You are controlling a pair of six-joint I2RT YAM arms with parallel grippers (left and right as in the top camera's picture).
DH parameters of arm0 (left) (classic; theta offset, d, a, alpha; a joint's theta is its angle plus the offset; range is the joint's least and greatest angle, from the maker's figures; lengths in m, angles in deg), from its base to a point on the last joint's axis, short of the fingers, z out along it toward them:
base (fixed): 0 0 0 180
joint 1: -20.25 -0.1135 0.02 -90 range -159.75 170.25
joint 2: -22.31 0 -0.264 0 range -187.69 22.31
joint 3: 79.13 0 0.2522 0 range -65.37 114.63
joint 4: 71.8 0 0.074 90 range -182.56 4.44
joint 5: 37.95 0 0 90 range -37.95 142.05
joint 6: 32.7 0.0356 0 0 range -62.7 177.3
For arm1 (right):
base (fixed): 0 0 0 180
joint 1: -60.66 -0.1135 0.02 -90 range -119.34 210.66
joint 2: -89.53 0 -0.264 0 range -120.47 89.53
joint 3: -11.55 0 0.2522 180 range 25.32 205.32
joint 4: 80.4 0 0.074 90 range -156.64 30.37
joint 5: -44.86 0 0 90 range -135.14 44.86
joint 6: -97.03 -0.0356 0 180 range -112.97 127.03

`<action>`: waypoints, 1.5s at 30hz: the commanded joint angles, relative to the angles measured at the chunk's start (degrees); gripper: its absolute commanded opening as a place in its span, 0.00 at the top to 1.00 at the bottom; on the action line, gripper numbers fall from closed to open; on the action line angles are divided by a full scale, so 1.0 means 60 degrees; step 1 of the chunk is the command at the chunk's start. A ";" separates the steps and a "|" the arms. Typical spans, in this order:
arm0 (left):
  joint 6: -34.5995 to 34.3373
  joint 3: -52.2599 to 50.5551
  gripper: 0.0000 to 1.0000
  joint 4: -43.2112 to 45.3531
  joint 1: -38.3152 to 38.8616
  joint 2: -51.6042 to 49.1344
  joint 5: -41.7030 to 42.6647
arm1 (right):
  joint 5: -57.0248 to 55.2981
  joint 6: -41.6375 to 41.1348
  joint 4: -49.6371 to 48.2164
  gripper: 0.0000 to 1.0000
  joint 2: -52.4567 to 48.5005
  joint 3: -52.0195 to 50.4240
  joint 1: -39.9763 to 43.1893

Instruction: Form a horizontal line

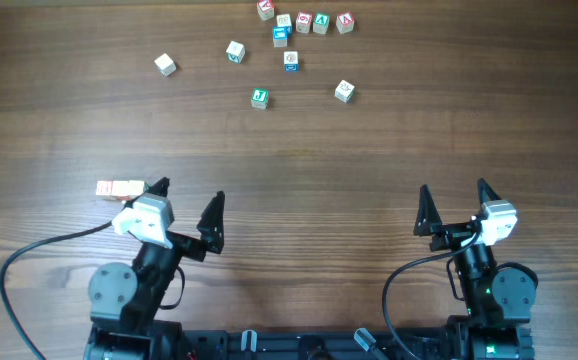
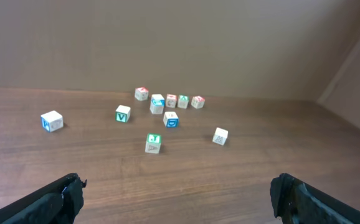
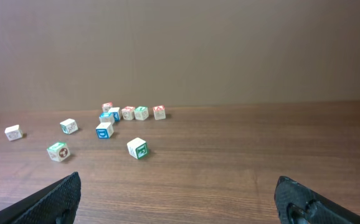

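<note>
The horizontal line [image 1: 120, 188] is a short row of pale, red-marked cubes touching side by side at the table's left, seen only in the overhead view. My left gripper [image 1: 188, 194] stands open just to the right of it, its left fingertip close to the row's right end. In the left wrist view that gripper [image 2: 177, 190] is spread wide over bare wood. My right gripper [image 1: 454, 190] is also open, far to the right, with nothing between its fingers [image 3: 55, 196].
Several loose letter cubes lie at the far side: a cluster [image 1: 304, 22] at the top edge, a green-marked cube [image 1: 259, 98], a white cube [image 1: 344, 91], a blue-marked one [image 1: 290, 61] and a lone cube [image 1: 165, 65]. A black cable [image 1: 39, 250] loops at the near left.
</note>
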 commanded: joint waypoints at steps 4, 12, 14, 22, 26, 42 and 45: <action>-0.0018 -0.1075 0.00 0.0594 0.0244 0.0634 -0.1031 | -0.0197 -0.0168 -0.0029 0.00 0.0120 -0.0007 0.0066; -0.0007 -0.1985 0.00 0.1086 0.0244 0.1417 -0.1319 | -0.0197 -0.0168 -0.0029 0.00 0.0120 -0.0007 0.0066; 0.0058 -0.2044 0.00 0.1071 0.0244 0.1501 -0.1373 | -0.0200 -0.0164 -0.0026 0.00 0.0120 -0.0007 0.0066; 0.0055 -0.2430 0.00 0.1246 0.0244 0.1825 -0.1934 | -0.0200 -0.0171 -0.0029 0.00 0.0120 -0.0007 0.0066; 0.0055 -0.2692 0.00 0.1501 0.0259 0.1858 -0.1960 | -0.0197 -0.0164 -0.0029 0.00 0.0120 -0.0007 0.0066; 0.0488 -0.2692 0.00 0.1118 0.0262 0.1858 -0.1843 | -0.0200 -0.0168 -0.0029 0.00 0.0120 -0.0007 0.0066; 0.0484 -0.2692 0.00 0.1133 0.0259 0.1858 -0.1843 | -0.0200 -0.0168 -0.0029 0.00 0.0120 -0.0007 0.0066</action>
